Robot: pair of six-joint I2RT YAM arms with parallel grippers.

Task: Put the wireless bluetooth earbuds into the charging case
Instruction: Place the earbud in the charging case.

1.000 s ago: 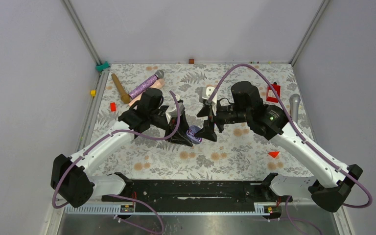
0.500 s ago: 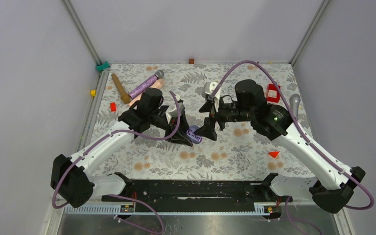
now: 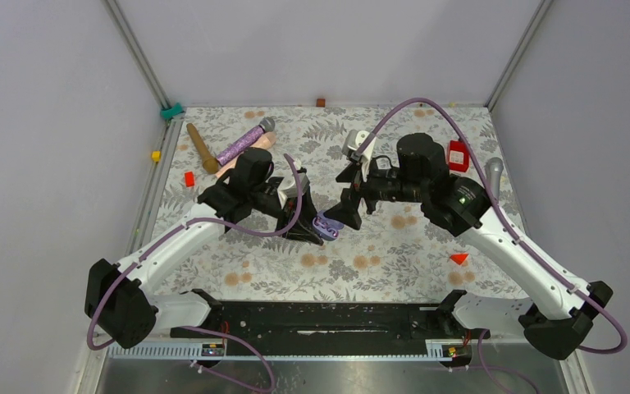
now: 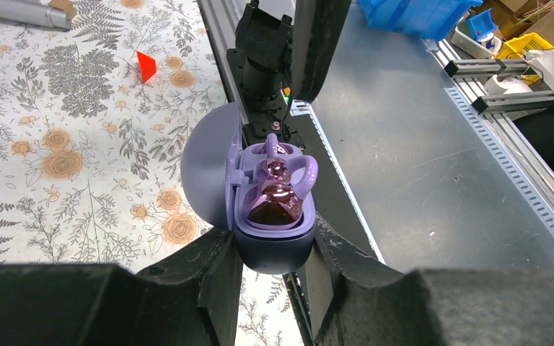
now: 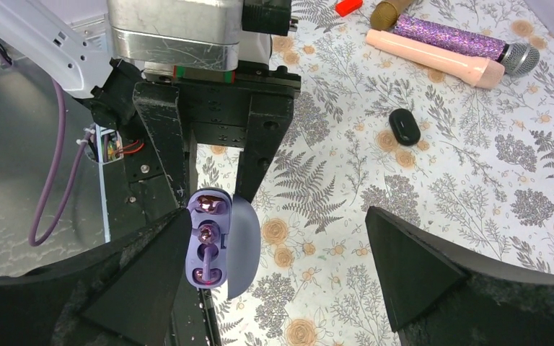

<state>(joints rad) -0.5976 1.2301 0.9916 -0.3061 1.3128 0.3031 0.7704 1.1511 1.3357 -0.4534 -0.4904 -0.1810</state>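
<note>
My left gripper (image 3: 316,230) is shut on the base of a purple charging case (image 3: 326,225) and holds it with the lid swung open. In the left wrist view the case (image 4: 274,241) sits between my fingers, and glossy purple earbuds (image 4: 274,198) lie in its wells. My right gripper (image 3: 345,216) is open and empty, right beside the case. In the right wrist view the case (image 5: 242,241) lies by the left finger (image 5: 137,288), with the earbuds (image 5: 205,205) showing inside. A small black oval thing (image 5: 404,126) lies on the floral mat.
A purple glitter microphone (image 3: 244,141), a pink one (image 5: 433,58) and a brown one (image 3: 201,148) lie at the back left. A grey microphone (image 3: 493,176) and a red box (image 3: 458,154) are at the right. Small red pieces (image 3: 459,258) (image 3: 189,178) lie on the mat.
My right arm's wrist has drawn back a little to the right, and its open gripper stays beside the case. My left arm has not moved.
</note>
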